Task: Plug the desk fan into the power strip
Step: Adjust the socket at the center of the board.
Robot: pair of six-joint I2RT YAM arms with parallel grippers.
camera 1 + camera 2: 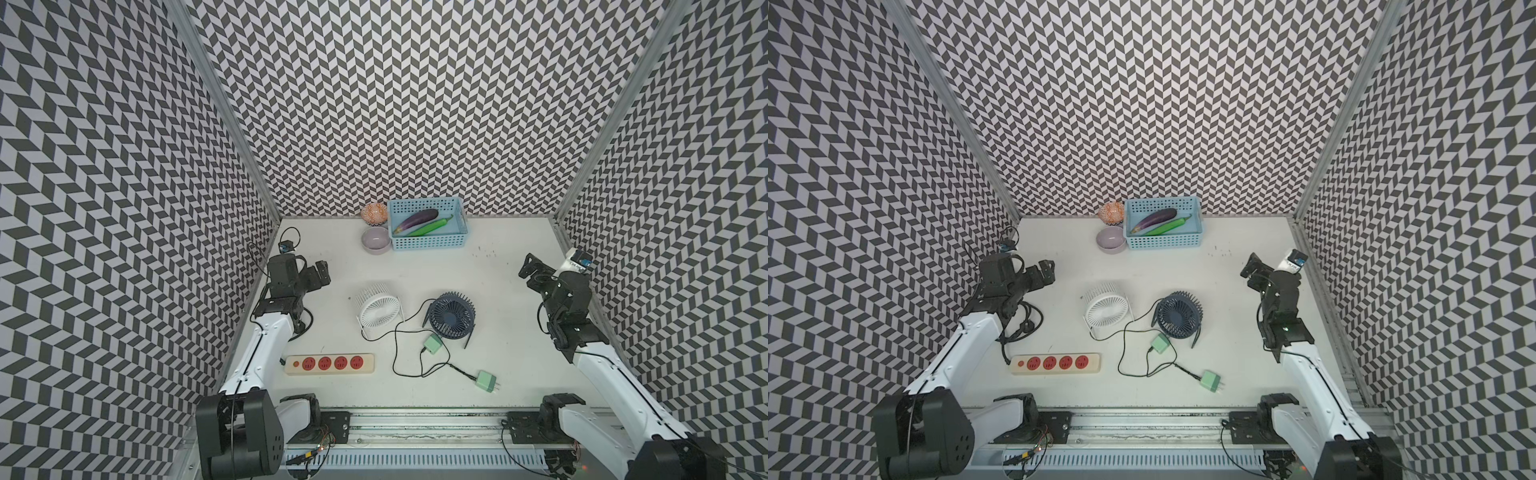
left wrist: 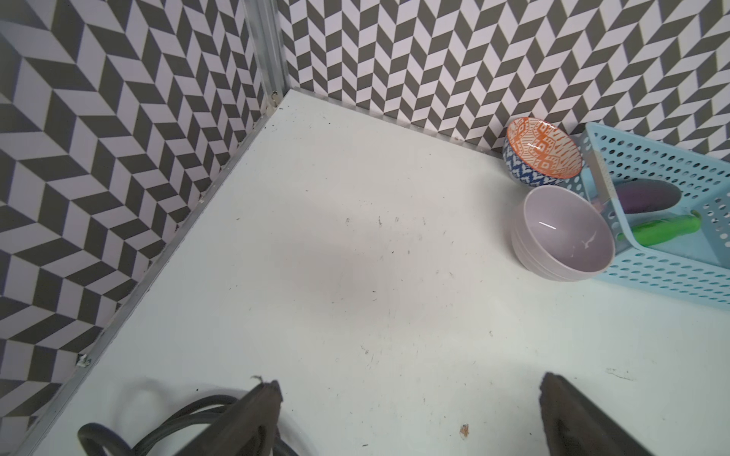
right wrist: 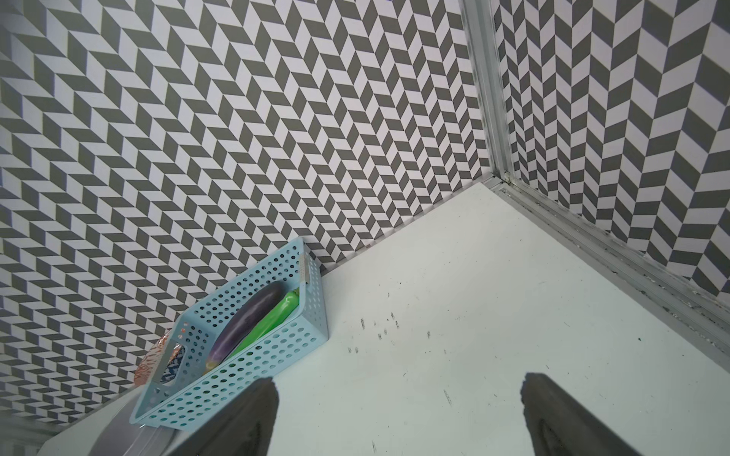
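Observation:
The cream power strip [image 1: 330, 364] [image 1: 1056, 363], with red sockets in a row, lies near the table's front left. A white desk fan [image 1: 379, 308] and a navy desk fan [image 1: 451, 313] stand mid-table. Thin black cables run from them to two green plugs [image 1: 432, 344] [image 1: 487, 380] lying loose in front of the navy fan. My left gripper [image 1: 320, 274] [image 2: 411, 389] hovers open at the left, behind the strip. At the right edge my right gripper [image 1: 530, 266] [image 3: 399, 385] is open too. Neither holds anything.
A blue basket [image 1: 428, 245] holding an eggplant and a green vegetable sits at the back wall, with a lilac bowl [image 1: 376, 240] and a patterned bowl [image 1: 374, 212] beside it. The strip's thick black cord [image 1: 1021, 320] coils under my left arm. Patterned walls enclose three sides.

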